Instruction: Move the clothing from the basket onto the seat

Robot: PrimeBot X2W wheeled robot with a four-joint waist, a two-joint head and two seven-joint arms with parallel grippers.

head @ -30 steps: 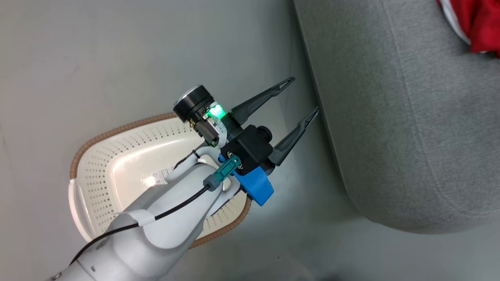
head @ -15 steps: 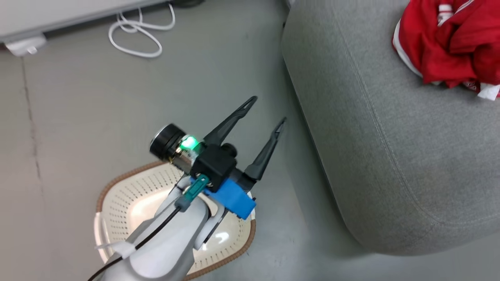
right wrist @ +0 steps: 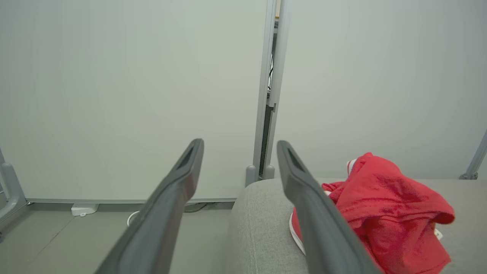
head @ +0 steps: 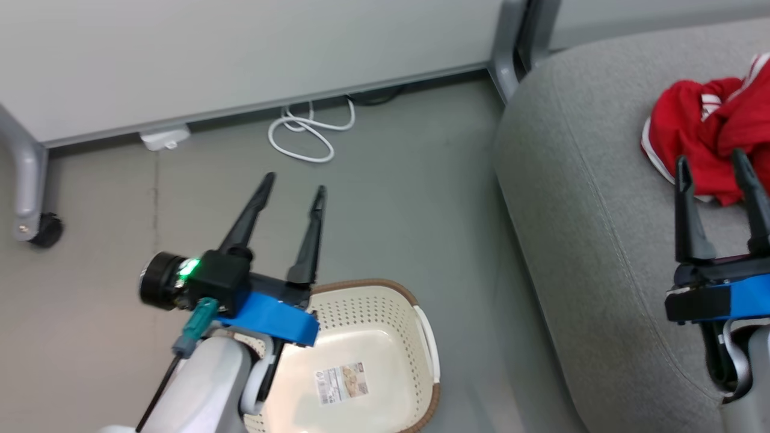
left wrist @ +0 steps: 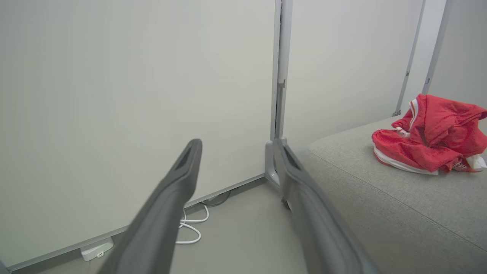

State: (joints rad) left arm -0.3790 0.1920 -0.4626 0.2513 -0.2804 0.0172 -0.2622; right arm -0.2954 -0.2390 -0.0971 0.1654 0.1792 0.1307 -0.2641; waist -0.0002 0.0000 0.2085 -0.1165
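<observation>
lying in a crumpled red heap with white trim at its edges, the clothing [head: 710,126] rests on top of the seat [head: 601,252], well back from the rounded near corner. the basket [head: 361,307] stands upright on the grey floor [head: 397,198], near the seat's side but apart from it, its cream base bare around a barcode sticker [head: 341,382]. the left gripper [head: 295,182] hangs above the basket's far left rim, its two dark fingers spread wide and pointing toward the pale wall panel [head: 240,54], with only air between them. the right gripper [head: 708,156] is held over the seat, its fingers likewise parted and gripping nothing; they point at the heap. in the head view their tips overlap the near edge of the red fabric, and whether they touch it cannot be told. in the right wrist view the heap lies mostly to the right of both fingers rather than in the gap. a coiled white cable [head: 307,135] lies on the floor by the foot of the wall.
</observation>
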